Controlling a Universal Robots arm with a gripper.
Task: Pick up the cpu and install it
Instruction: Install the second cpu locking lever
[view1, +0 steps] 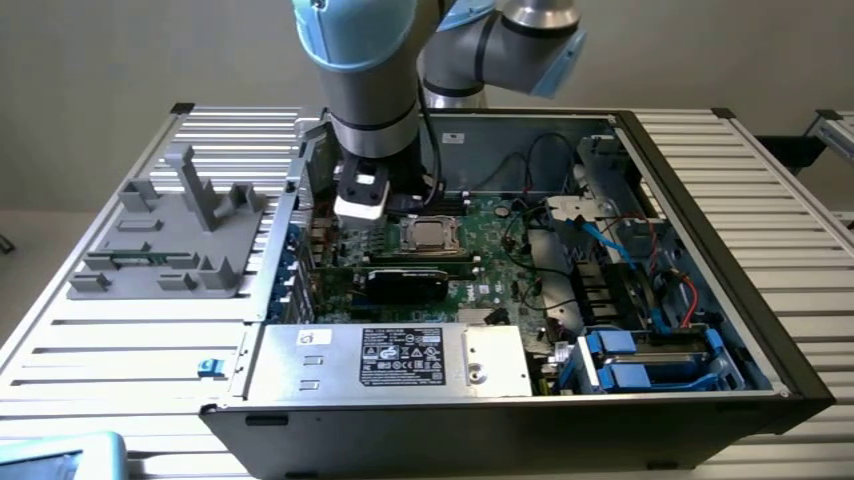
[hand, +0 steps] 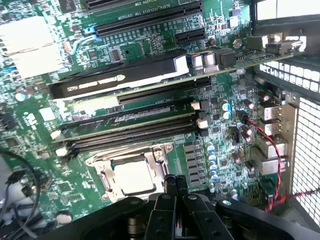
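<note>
The cpu (view1: 427, 235) is a small shiny square lying flat inside the metal-framed socket (view1: 403, 240) on the motherboard of the open computer case (view1: 747, 300). In the wrist view the cpu (hand: 132, 177) sits within the socket frame (hand: 102, 177). My gripper (view1: 363, 214) hangs over the board just to the exterior view's left of the socket. Seen from the wrist, the gripper (hand: 175, 186) is shut, fingertips pressed together with nothing between them, just beside the socket's edge and apart from the cpu.
A black graphics card (hand: 115, 80) and long memory slots (hand: 130, 125) lie on the exterior view's near side of the socket. Cables (view1: 601, 235), blue drive bays (view1: 654, 360) and a power supply (view1: 387, 358) crowd the case. A grey fixture (view1: 174, 235) stands on the slatted table at the exterior view's left.
</note>
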